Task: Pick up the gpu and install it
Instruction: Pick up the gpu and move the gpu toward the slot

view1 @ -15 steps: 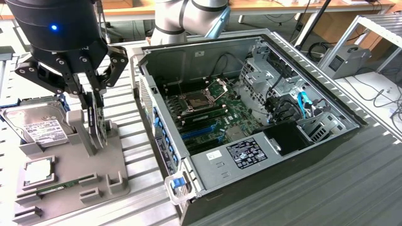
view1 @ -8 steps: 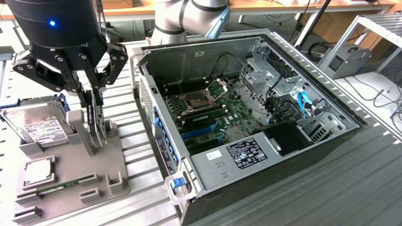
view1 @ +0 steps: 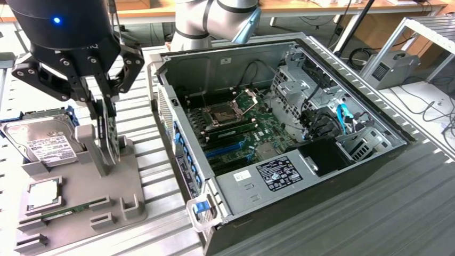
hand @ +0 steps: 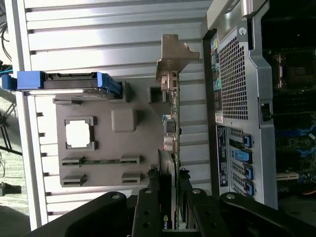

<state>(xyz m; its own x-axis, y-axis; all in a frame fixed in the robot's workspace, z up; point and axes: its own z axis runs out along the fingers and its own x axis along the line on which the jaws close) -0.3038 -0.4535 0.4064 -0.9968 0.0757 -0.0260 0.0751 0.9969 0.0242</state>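
Between the claw [view1: 105, 118] fingers: gpu [view1: 108, 143] clamped, standing on edge.
Wrist view shows its silver bracket [hand: 174, 55], far end from the claw; exterior view shows the open case [view1: 245, 184] beside the claw.

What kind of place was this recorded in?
Probably a robotics lab bench for PC assembly: an open computer case on a slatted metal table, a grey parts fixture holding a hard drive.

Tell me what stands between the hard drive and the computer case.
The gpu, on edge at the gray holder, the pincer closed on it; then bare slatted table up to the computer case. The exterior view shows this.
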